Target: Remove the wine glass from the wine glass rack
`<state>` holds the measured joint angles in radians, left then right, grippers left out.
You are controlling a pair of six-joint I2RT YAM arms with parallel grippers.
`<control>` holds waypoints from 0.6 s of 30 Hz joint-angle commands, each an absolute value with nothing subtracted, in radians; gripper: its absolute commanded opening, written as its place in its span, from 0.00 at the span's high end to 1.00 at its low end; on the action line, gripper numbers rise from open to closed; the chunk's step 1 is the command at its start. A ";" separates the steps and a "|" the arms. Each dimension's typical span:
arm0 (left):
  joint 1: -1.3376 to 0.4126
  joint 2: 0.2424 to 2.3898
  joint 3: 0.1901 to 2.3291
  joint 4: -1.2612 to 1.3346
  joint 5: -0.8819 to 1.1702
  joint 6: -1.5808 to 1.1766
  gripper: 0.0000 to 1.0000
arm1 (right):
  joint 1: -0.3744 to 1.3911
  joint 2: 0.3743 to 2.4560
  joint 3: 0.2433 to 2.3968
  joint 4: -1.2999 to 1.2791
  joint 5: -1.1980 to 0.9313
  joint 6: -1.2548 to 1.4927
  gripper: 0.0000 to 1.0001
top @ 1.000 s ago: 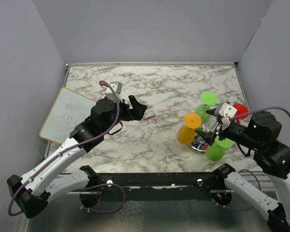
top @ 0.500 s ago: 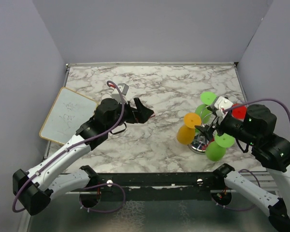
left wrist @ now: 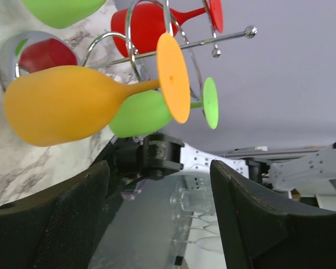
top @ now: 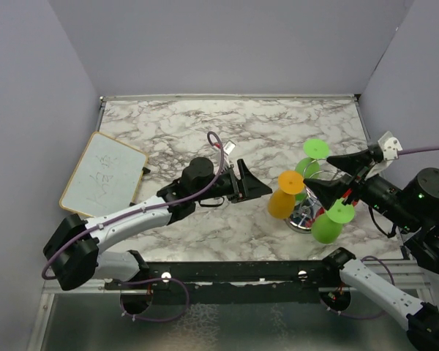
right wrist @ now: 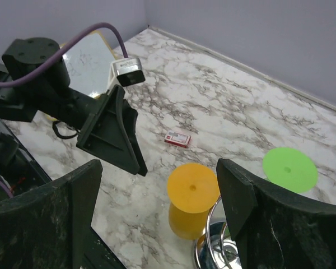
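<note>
If the left tool [top: 257, 188] goes in too fast, it could bump the orange wine glass [top: 281, 204] and set it swinging. This tool is wide open and holds nothing. It sits well above the bench [top: 278, 128], just beside the orange glass, and does not touch it.

The glass hangs on the wine glass rack [top: 304, 220] with its flat foot up and its bowl down. The rack stands on the right side of the bench. Its thin stem sits in a wire loop. If the glass is pulled the wrong way, I think the foot could catch on the wire and the little rack could tip.

Two green glasses [top: 326, 228] and a red glass [left wrist: 148, 25] hang close by. A knock could shake them off.

The right tool [top: 317, 170] is open too, with nothing in it. It hangs right above the rack, so the two arms could hit each other there. The glass looks smooth and round, so it might slip from a weak pinch.

A small red and white card [right wrist: 177, 138] lies on the bench, but its words are too tiny to read. The whiteboard [top: 102, 174] has faint scribbles I cannot make out. I see no brand names.
</note>
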<state>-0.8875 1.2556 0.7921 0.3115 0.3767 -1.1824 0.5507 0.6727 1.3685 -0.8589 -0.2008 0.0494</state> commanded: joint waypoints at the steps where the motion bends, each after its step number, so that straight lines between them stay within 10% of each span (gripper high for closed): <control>1: -0.920 1.311 0.863 0.397 0.318 -1.274 0.28 | 0.557 0.640 1.397 -0.808 -0.153 0.140 0.16; 18: -0.981 1.468 0.964 0.400 0.222 -1.323 0.57 | 0.556 0.551 1.372 -0.789 -0.071 0.126 0.16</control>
<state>-0.9695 1.4422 0.9161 0.3679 0.2604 -1.3048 0.5507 0.5671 1.3766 -0.8272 -0.1181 0.1268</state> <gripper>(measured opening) 0.460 0.843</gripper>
